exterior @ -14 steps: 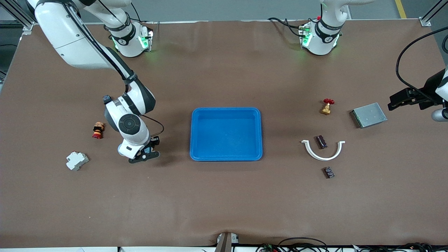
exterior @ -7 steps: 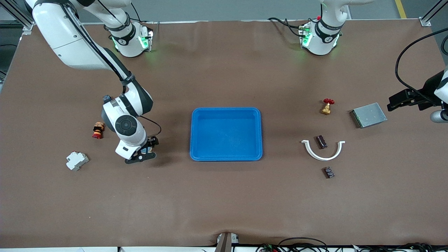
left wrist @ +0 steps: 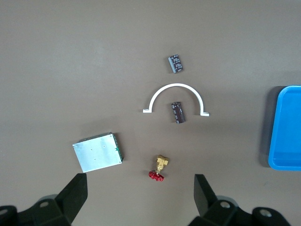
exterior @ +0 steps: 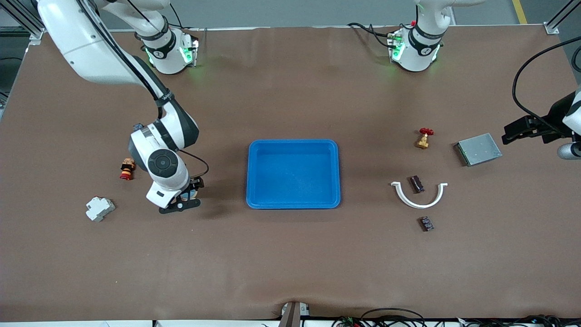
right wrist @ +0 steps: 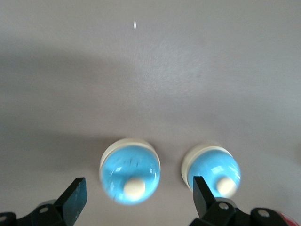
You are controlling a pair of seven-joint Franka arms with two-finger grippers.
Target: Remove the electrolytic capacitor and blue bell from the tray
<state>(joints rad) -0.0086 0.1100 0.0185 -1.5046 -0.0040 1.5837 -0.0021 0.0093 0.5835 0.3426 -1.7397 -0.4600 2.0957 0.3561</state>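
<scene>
Blue bells [right wrist: 130, 171] on the bench [exterior: 290, 263] under the spread right hand [right wrist: 136, 200], tray [exterior: 293, 204] at three o'clock, left hand [left wrist: 140, 197] spread, waiting over the bench's end.

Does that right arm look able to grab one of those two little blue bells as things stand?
Probably yes. The right gripper hangs open right above the two blue dome-shaped bells on the brown table, with one bell between its fingers and nothing in the way.

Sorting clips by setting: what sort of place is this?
Probably a robotics lab workbench: two arms bolted along a brown paper-covered table, a blue tray at its middle, and small hardware around it, such as a red-handled valve and a white breaker.
</scene>
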